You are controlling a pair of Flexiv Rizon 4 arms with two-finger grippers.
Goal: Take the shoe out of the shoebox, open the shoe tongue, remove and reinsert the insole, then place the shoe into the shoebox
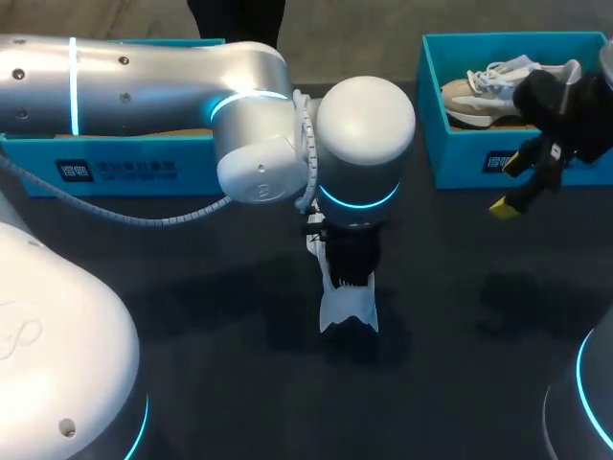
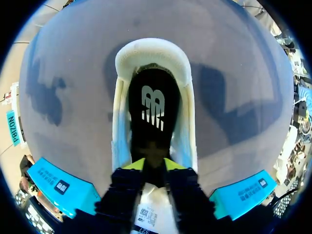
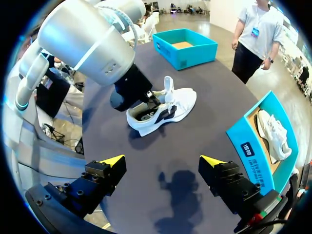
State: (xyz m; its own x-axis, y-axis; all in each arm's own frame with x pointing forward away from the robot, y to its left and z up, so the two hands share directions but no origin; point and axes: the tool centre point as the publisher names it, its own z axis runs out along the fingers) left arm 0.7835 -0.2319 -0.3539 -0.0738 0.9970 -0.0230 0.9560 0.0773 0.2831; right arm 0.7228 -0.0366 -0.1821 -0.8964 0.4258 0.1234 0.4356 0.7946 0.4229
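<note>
A white shoe (image 1: 350, 311) lies on the dark table mid-way, its toe away from me; it also shows as the shoe (image 3: 180, 105) in the right wrist view. My left gripper (image 2: 155, 165) stands over its opening, yellow tips a little apart and above the black insole (image 2: 153, 107). The white tongue (image 2: 151, 212) lies folded back between the finger bodies. Nothing shows pinched between the tips. In the head view the left wrist hides most of that gripper (image 1: 350, 261). My right gripper (image 3: 163, 161) hangs wide open and empty over bare table, near the right box (image 1: 508, 184).
A teal shoebox (image 1: 115, 168) with a brown floor stands at the back left. Another teal shoebox (image 1: 469, 163) at the back right holds a second pale shoe (image 1: 498, 86). My left arm spans the table's left half.
</note>
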